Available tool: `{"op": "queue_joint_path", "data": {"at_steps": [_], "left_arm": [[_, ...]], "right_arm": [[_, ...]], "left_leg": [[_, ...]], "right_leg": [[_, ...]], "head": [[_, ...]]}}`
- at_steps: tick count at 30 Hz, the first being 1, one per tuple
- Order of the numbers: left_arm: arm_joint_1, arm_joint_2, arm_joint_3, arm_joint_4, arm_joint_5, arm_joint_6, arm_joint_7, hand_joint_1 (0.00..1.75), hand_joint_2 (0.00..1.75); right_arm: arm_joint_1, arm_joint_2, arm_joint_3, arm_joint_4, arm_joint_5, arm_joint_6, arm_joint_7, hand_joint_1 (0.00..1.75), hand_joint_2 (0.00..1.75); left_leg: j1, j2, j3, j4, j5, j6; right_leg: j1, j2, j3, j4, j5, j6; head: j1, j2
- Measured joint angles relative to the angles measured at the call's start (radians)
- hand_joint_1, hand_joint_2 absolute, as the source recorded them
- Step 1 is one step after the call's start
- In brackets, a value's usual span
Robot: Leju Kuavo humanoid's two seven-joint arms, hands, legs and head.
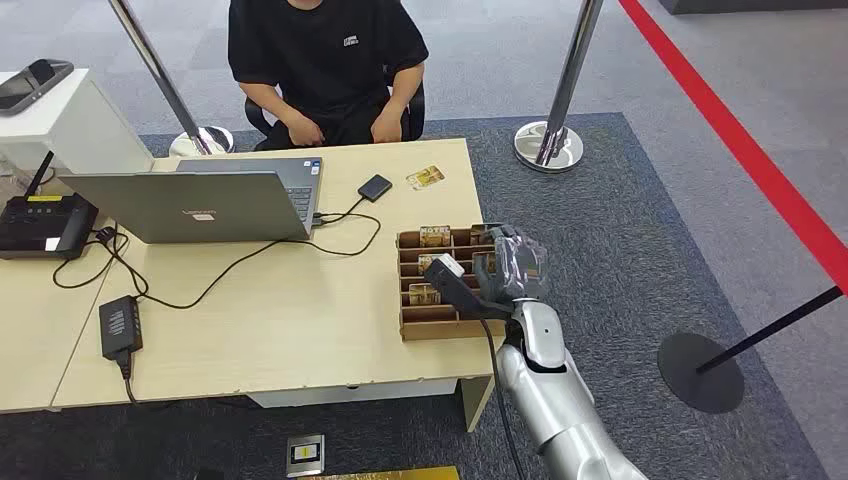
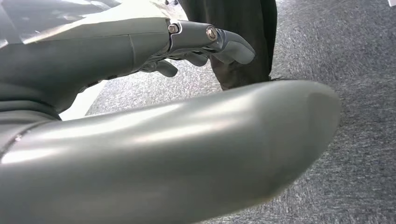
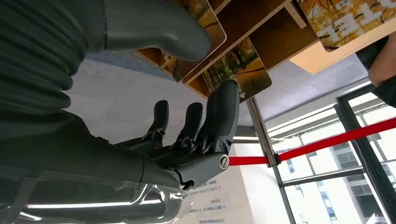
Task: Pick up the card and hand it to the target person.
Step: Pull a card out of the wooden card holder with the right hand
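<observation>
At the card rack (image 1: pixel 440 285) on the surface's (image 1: pixel 300 320) right edge, the right hand (image 1: pixel 505 268), fingers spread and holding nothing, could nudge neighbouring cards (image 3: pixel 236 65) askew.

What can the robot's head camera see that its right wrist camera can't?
The head view takes in the whole desk: the laptop, the black router, the loose card near the seated person, and the silver right arm. The right wrist view gives a close look at the pictures printed on the cards, the fingers spread beside them, and windows behind. Both show the right hand at the wooden card holder, and the red barrier line.
</observation>
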Motion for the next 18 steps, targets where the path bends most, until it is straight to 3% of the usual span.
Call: {"op": "queue_joint_path", "data": {"at_steps": [18], "left_arm": [[0.0, 0.0, -0.001, 0.0, -0.001, -0.001, 0.0, 0.0, 0.0]], "right_arm": [[-0.013, 0.0, 0.0, 0.048, 0.014, 0.008, 0.02, 0.88, 1.75]], "left_leg": [[0.0, 0.0, 0.0, 0.0, 0.0, 0.0]], "right_leg": [[0.0, 0.0, 0.0, 0.0, 0.0, 0.0]], "head": [[0.0, 0.0]]}}
